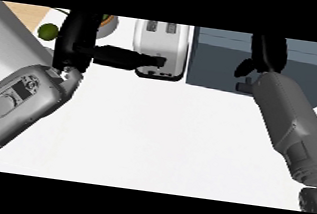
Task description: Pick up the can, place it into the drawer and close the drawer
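No can shows in the head view. The slate-blue drawer unit [303,52] stands at the back right of the white counter [166,130], its darker front part [215,68] facing me. My right hand [269,53] reaches over that unit, its fingers stretched away toward the top edge and its thumb [241,68] hanging relaxed, with nothing seen in it. My left hand [78,35] is raised at the back left, open, its thumb [122,57] pointing right toward the toaster.
A white toaster [161,49] stands at the back middle, right beside the drawer unit's left edge. A green round fruit [49,30] and part of a bowl [111,22] lie behind my left hand. A wooden strip [25,13] runs along the far left.
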`<act>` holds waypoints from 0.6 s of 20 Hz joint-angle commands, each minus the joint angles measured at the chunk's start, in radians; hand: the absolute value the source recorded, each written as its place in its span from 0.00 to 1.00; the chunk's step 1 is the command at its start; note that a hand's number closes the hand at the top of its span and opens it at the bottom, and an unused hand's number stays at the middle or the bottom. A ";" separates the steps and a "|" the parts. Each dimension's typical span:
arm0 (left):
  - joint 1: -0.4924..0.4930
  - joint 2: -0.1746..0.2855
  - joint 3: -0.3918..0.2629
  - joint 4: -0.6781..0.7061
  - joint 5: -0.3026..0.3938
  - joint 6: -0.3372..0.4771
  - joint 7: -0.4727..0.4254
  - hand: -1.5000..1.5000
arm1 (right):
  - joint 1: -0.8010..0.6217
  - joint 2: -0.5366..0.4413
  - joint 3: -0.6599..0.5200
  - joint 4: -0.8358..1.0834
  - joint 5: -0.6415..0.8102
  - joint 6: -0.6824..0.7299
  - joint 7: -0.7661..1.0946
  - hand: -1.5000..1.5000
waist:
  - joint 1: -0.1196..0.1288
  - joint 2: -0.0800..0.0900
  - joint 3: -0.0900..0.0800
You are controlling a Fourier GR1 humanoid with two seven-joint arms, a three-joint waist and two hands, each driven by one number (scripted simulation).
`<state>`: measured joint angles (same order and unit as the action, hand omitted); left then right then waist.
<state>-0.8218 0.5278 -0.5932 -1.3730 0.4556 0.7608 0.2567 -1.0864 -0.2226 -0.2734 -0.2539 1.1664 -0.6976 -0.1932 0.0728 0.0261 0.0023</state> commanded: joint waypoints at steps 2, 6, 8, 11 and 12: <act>0.038 0.010 0.013 -0.014 -0.004 -0.015 -0.027 0.00 | -0.038 0.065 -0.133 -0.050 -0.172 -0.017 -0.129 0.00 | 0.017 0.006 0.003; 0.059 0.029 0.028 -0.042 -0.003 -0.016 -0.023 0.00 | -0.075 0.090 -0.207 -0.059 -0.261 0.051 -0.174 0.00 | 0.019 -0.004 0.002; 0.088 0.033 0.034 -0.034 0.010 -0.046 -0.032 0.00 | -0.095 0.090 -0.242 -0.073 -0.308 0.098 -0.220 0.00 | 0.000 -0.008 0.001; 0.088 0.013 0.030 -0.018 -0.017 -0.010 -0.036 0.00 | -0.098 0.109 -0.302 -0.078 -0.388 0.167 -0.277 0.00 | -0.023 -0.012 0.001; 0.092 0.038 0.053 -0.028 0.001 -0.036 -0.037 0.00 | -0.110 0.095 -0.332 -0.077 -0.413 0.163 -0.262 0.00 | -0.005 -0.006 0.001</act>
<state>-0.7523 0.5496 -0.5612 -1.3967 0.4508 0.7385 0.2297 -1.1255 -0.1691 -0.4949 -0.2925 0.8933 -0.5608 -0.4416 0.0509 0.0286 0.0075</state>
